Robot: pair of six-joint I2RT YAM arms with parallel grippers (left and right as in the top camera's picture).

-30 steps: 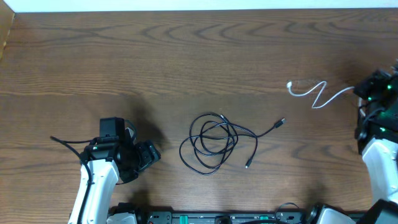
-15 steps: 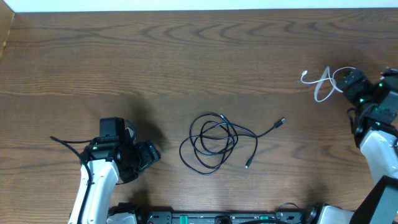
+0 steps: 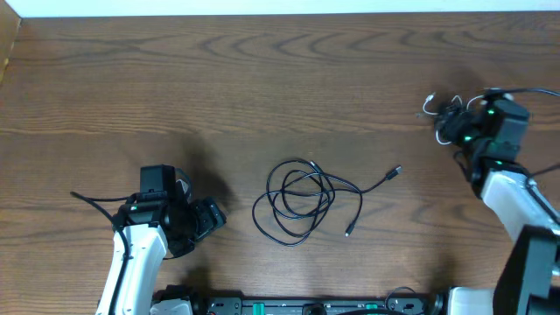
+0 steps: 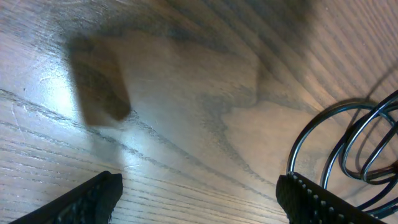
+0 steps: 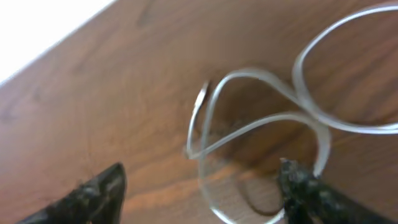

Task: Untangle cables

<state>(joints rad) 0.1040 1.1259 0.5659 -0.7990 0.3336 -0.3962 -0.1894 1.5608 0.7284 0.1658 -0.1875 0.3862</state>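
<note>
**Fig. Cable separation, mid-task.** White cable [image 3: 429, 107] lies bunched in a few loose loops at the far right of the table [image 3: 262, 79], well apart from the black cable coil [image 3: 311, 188] at centre-front. The coil's strands overlap in several rings, w/ two plug ends trailing free to the right; whether it is one cord or two cannot be told. In the right wrist view the white cable [image 5: 261, 122] rests on the wood between the fingertips of the right gripper [image 5: 202, 193], whose jaws stand wide apart, pinching nothing. Left gripper [image 3: 206, 219] sits just left of the coil; the left wrist view shows the left gripper [image 4: 199, 202] likewise open and empty, w/ the nearest black loops [image 4: 297, 146] beyond its right finger. Step in hand, as judged: white cord is still being worked on, the right gripper reaching down to it. Next move prob. calls for the right gripper to take hold of the white cord. Thin cord, so a low, centred pinch is needed, and a slow pull so crossings don't tighten.
</note>
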